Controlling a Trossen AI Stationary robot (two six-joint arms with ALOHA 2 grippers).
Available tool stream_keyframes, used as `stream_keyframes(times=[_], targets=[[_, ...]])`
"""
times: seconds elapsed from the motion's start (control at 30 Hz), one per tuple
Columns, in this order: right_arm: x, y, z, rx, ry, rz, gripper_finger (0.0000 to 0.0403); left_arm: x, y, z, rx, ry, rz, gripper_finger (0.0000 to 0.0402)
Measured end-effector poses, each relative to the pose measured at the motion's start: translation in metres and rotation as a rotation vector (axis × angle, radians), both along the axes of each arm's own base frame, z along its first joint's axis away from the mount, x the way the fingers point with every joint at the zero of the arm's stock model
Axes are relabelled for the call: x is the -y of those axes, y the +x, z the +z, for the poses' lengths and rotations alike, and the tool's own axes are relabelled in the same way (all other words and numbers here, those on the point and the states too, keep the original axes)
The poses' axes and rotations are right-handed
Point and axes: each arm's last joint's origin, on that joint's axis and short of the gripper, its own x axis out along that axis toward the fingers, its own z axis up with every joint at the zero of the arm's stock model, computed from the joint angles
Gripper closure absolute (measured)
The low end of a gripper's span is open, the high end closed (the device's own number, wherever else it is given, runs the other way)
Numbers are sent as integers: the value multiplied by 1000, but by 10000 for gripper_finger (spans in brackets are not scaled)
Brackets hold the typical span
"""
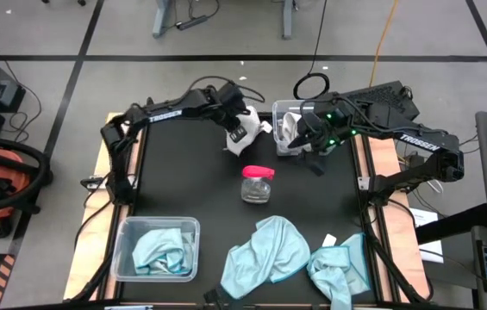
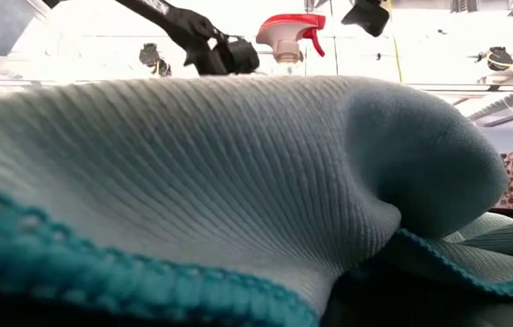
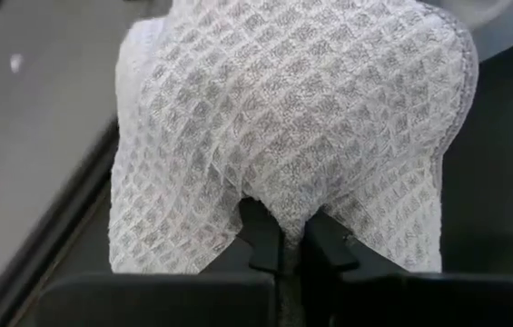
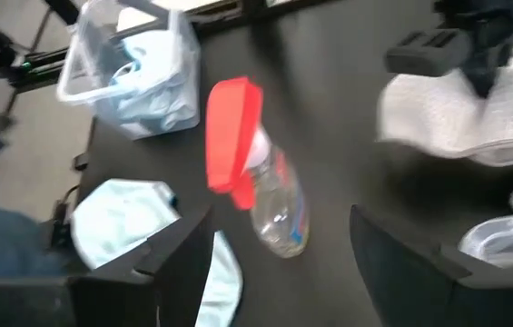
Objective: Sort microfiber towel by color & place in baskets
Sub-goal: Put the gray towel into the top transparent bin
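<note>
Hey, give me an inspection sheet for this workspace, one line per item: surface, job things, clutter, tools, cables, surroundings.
Surface: black tabletop, wooden side edges.
Job's things: clear plastic tub near the front left holding light blue towels; second clear tub at the back holding white cloth; white waffle-weave towel at the back centre; two light blue microfiber towels loose at the front.
Clutter: clear spray bottle with red trigger mid-table.
Tools: left tool shut on the white waffle-weave towel; right tool open, above the second tub.
Cables: black loop and yellow cord on the floor.
Surroundings: grey floor, black tape lines.
</note>
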Motion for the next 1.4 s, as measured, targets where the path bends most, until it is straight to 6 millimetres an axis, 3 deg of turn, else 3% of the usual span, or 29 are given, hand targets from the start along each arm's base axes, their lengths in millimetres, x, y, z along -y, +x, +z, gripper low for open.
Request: stream_keyframes(times=[0.3,0.7,1.17,1.4], targets=[[6,5,6,71,-131,-58,156,27,-17,60,149,83,-49,386],[16,14,20,226,-266,-153,155,70,-25,112,326,224,-158,386],[28,31,14,250,-257,-204,66,113,-17,131,426,282,-290,386],[32,45,1,196,-263,-185,53,131,-17,142,458,375,-319,386]])
